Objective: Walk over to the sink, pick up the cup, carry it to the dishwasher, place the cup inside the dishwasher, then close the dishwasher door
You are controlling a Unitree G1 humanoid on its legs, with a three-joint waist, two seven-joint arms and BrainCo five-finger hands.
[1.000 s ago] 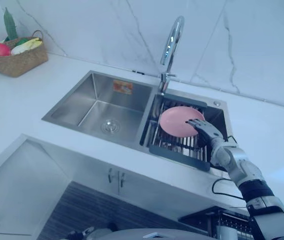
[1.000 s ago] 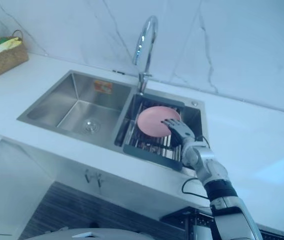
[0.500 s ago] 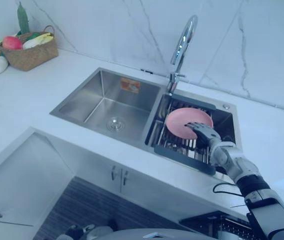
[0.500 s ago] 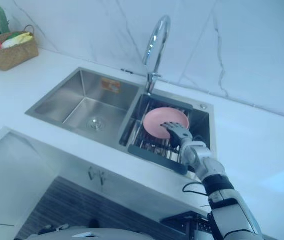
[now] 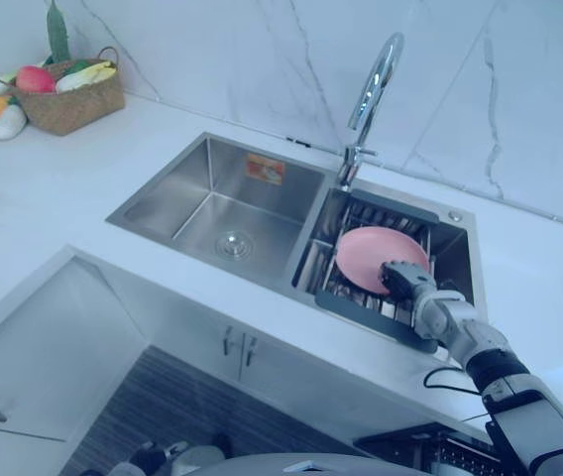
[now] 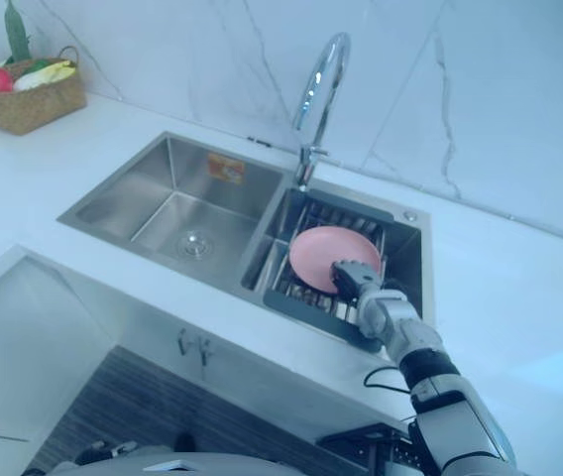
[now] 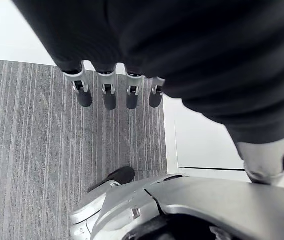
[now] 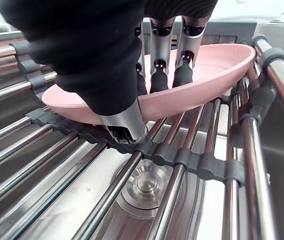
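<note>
White countertop (image 5: 54, 188) with double sink (image 5: 163, 198) | pink bowl (image 5: 379, 258) resting on rack (image 8: 192, 160) in right basin, below faucet (image 5: 373, 89) | right hand (image 5: 403, 281) reaching in from near right, fingers inside rim, thumb beneath, clamped on it | left hand (image 7: 107, 92) hanging over floor (image 7: 27, 150), fingers straight, slightly apart.

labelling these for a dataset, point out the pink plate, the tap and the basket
pink plate (image 5: 371, 256): left eye view, middle of its face
tap (image 5: 372, 99): left eye view, on its curved neck
basket (image 5: 73, 107): left eye view, woven front wall
</note>
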